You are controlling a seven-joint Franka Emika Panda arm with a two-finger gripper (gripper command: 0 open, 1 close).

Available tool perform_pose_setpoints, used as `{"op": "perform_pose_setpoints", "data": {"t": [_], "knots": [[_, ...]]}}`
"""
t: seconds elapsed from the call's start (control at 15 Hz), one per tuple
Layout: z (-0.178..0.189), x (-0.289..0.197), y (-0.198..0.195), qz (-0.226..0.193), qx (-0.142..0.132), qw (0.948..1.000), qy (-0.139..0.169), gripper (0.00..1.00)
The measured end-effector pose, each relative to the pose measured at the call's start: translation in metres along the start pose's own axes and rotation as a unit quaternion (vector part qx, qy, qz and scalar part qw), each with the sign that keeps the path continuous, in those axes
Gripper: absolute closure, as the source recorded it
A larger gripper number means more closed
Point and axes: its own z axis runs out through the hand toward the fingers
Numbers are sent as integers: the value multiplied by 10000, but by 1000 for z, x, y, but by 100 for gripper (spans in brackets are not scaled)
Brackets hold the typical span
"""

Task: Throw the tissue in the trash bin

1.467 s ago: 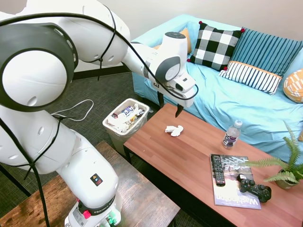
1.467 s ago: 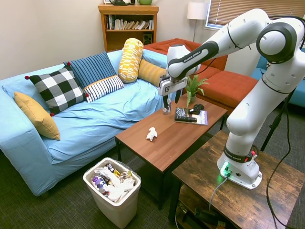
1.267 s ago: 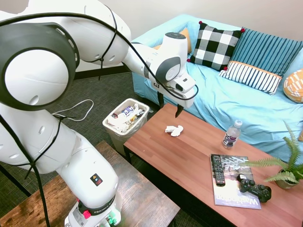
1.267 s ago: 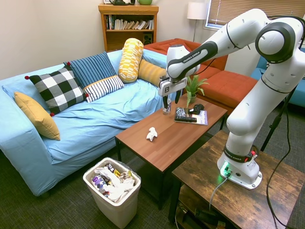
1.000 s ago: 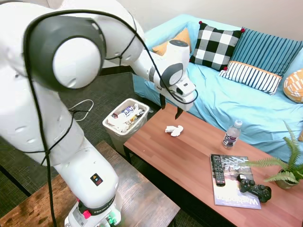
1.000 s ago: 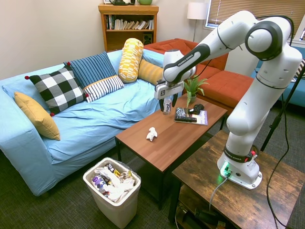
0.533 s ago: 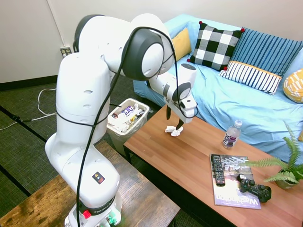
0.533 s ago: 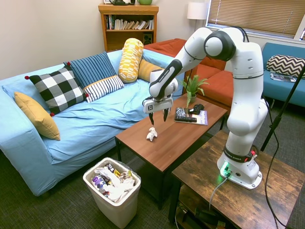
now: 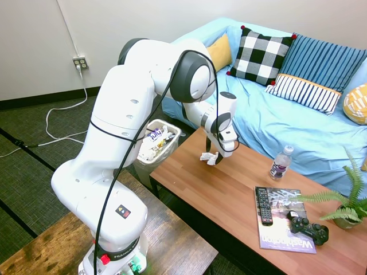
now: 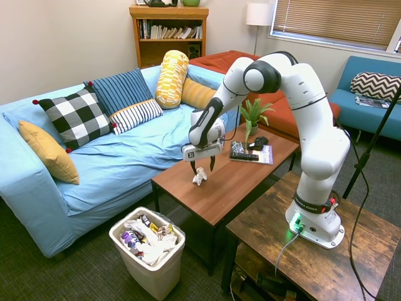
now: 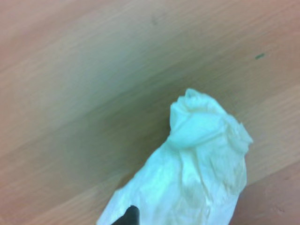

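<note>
The tissue point(image 9: 206, 157) point(image 10: 199, 179), a crumpled white wad, lies near the sofa-side end of the brown coffee table point(image 9: 229, 195) point(image 10: 232, 182). My gripper point(image 9: 214, 154) point(image 10: 202, 169) is low over it and open, with a dark finger on either side of the wad. Whether the fingers touch the tissue cannot be made out. In the wrist view the tissue point(image 11: 197, 173) fills the lower middle, close up on the wood. The trash bin point(image 9: 172, 131) point(image 10: 150, 279), light grey and full of rubbish, stands on the carpet off the table's end, partly hidden by the arm in the first exterior view.
Further along the coffee table are a water bottle point(image 9: 279, 162), a magazine point(image 9: 284, 229) with a remote point(image 9: 263, 205) on it, a black game controller point(image 9: 308, 227) and a potted fern point(image 9: 347, 207). The blue sofa point(image 10: 106, 157) runs along the table's far side.
The arm has swung toward the tissue end of the table and come down. The open gripper went from well above the table to straddling the tissue. The tissue has not moved.
</note>
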Motion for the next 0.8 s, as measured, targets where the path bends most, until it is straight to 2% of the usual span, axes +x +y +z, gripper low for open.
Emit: {"op": "perform_pose_setpoints", "data": {"t": [0.07, 0.13, 0.8], "knots": [[5, 1, -3, 23, -8, 10000, -7, 0], [9, 1, -6, 34, -10, 10000, -13, 100], [20, -6, -13, 127, -3, 9999, -117, 100]]}}
